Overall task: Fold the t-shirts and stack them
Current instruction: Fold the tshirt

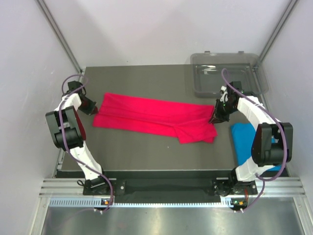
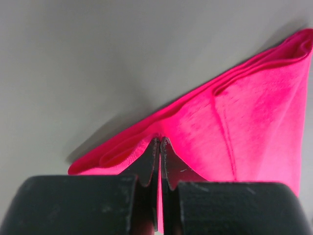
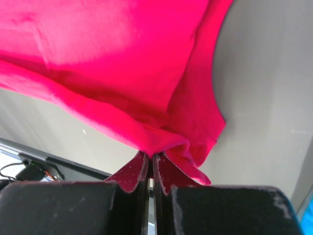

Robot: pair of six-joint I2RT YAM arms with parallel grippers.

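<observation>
Crimson-pink t-shirt [image 1: 151,117] lies across the middle of the table [image 1: 146,152] as a long folded band, and we hold it at both ends: left fingers [image 2: 151,161] clamped on its left corner, right fingers [image 3: 134,174] clamped on the bunched right edge. We judge this the crosswise fold; next we must lift one end over the other, layers kept aligned, while the sky-blue t-shirt [image 1: 242,139] lies beside the right arm.
</observation>
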